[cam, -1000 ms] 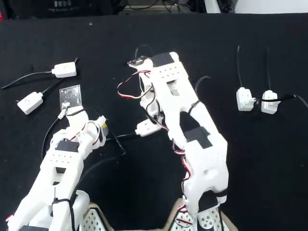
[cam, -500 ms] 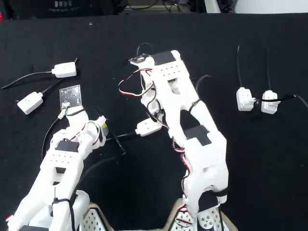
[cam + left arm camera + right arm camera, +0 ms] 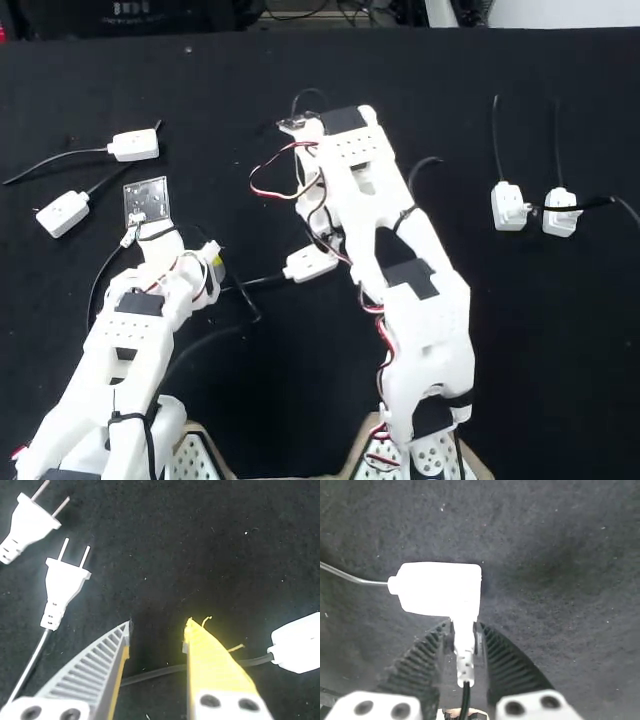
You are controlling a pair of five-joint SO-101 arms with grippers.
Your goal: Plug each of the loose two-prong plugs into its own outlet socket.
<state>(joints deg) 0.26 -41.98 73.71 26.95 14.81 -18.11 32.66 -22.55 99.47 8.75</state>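
Right gripper (image 3: 464,627): fingers clamped on the neck of a plug (image 3: 465,652), near the table's centre in the high view.
Held plug: its head butts against a white socket (image 3: 440,589). The prongs are hidden, so how deep it sits cannot be told. A black lead leaves its tail.
Socket: lies flat on the black table (image 3: 500,350), just at 9 o'clock of the right arm's wrist.
Left gripper (image 3: 157,627): fingers apart, with a black cable (image 3: 150,672) that runs crosswise past both to the socket. Whether they touch it cannot be told. It sits at 9 o'clock of the socket.
Loose plugs: far plug (image 3: 133,145) and near plug (image 3: 62,213) lie flat at the table's 10 o'clock, prongs bare and apart from each other.
White blocks (image 3: 508,207): two side by side at the table's 3 o'clock, their cables running toward 12.
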